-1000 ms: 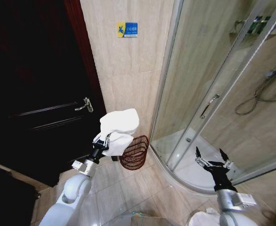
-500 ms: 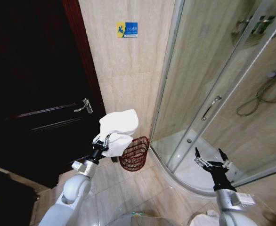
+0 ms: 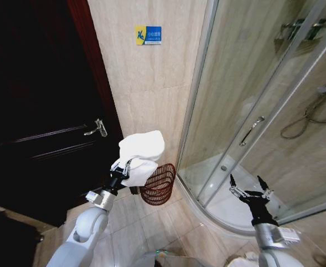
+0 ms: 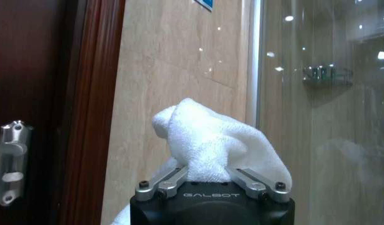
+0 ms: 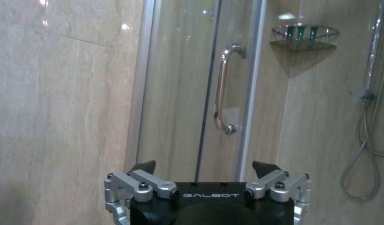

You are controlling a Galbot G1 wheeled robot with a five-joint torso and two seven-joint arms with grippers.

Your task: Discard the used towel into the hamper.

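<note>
Just above the round reddish-brown wire hamper (image 3: 158, 184), the left claw (image 3: 122, 167) grips a bunched white terry towel (image 3: 140, 154); the right claw (image 3: 247, 188), toward the glass shower door (image 3: 246, 105), gapes empty.

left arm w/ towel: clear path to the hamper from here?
Probably yes. The left gripper holds the towel raised just beside the hamper, whose open mouth looks unobstructed, with bare floor in front of it.

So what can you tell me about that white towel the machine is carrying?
The towel is white, with a soft, looped terry look, bunched into a rounded lump rather than folded. The left gripper is shut on its lower part, and the rest bulges above and beyond the fingers. It is held up in the air in front of the beige tiled wall, just left of the reddish-brown wire hamper on the floor, and is not in it yet.
</note>
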